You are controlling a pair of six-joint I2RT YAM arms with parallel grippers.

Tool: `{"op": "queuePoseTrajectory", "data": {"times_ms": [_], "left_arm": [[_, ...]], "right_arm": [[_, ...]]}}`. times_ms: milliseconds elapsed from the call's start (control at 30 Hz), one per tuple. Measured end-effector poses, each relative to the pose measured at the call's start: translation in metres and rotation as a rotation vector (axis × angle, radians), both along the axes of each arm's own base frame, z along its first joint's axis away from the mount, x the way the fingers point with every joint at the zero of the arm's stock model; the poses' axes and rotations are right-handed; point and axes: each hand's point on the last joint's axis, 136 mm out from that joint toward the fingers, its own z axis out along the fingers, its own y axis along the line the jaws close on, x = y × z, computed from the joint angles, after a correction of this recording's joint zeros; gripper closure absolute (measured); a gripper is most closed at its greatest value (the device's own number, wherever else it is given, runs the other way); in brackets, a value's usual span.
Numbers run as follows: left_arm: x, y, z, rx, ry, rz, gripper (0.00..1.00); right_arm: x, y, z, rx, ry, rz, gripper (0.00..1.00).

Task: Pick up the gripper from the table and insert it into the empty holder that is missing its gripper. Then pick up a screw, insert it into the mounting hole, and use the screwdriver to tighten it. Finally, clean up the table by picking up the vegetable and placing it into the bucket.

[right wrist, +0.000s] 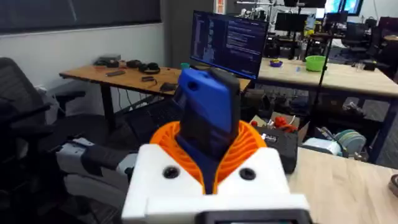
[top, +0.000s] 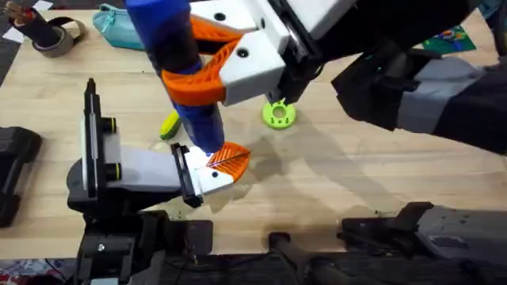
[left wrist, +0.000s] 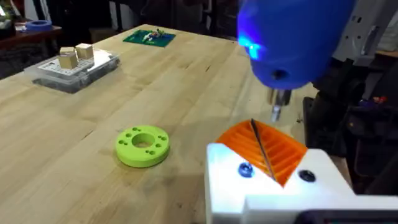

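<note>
My right gripper (top: 186, 75) (right wrist: 208, 134) is shut on the blue screwdriver (top: 181, 55) (right wrist: 208, 112), held upright. The screwdriver's handle (left wrist: 292, 37) hangs over the white holder (top: 207, 180) (left wrist: 273, 193) that ends my left arm. Its metal tip sits just above the orange ribbed gripper (top: 231, 161) (left wrist: 283, 149) seated in that holder. A small blue screw (left wrist: 245, 169) sits in one mounting hole. The left gripper (left wrist: 261, 149) has its orange pads pressed together on nothing. The corn vegetable (top: 169, 125) lies behind the screwdriver, partly hidden. The bucket is out of view.
A round green disc (top: 278, 114) (left wrist: 142, 146) lies mid-table. A teal pouch (top: 119, 28) and a tape roll (top: 55, 36) are at the far left. A clear box with wooden blocks (left wrist: 74, 65) and a green board (left wrist: 149, 37) sit farther off.
</note>
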Motion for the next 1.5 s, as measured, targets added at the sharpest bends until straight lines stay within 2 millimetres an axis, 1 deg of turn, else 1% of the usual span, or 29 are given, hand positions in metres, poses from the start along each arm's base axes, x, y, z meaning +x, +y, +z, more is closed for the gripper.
{"op": "queuePoseTrajectory", "data": {"times_ms": [467,1100,1267,1300,1500], "left_arm": [[0.0000,0.0000,0.0000,0.000,0.000,0.000,0.987],[0.0000,0.0000,0.0000,0.000,0.000,0.000,0.987],[0.0000,0.0000,0.0000,0.000,0.000,0.000,0.987],[0.0000,0.0000,0.0000,0.000,0.000,0.000,0.987],[0.0000,0.0000,0.0000,0.000,0.000,0.000,0.987]], "right_arm": [[-0.0013,0.0057,0.0035,0.018,0.010,-0.018,0.953],[-0.0007,0.0066,0.0042,0.036,-0.023,-0.031,0.954],[-0.0006,0.0067,0.0008,0.032,-0.018,-0.033,0.953],[-0.0001,0.0071,-0.0028,0.025,-0.012,-0.033,0.954],[0.0009,0.0076,-0.0046,0.023,-0.009,-0.037,0.955]]}}
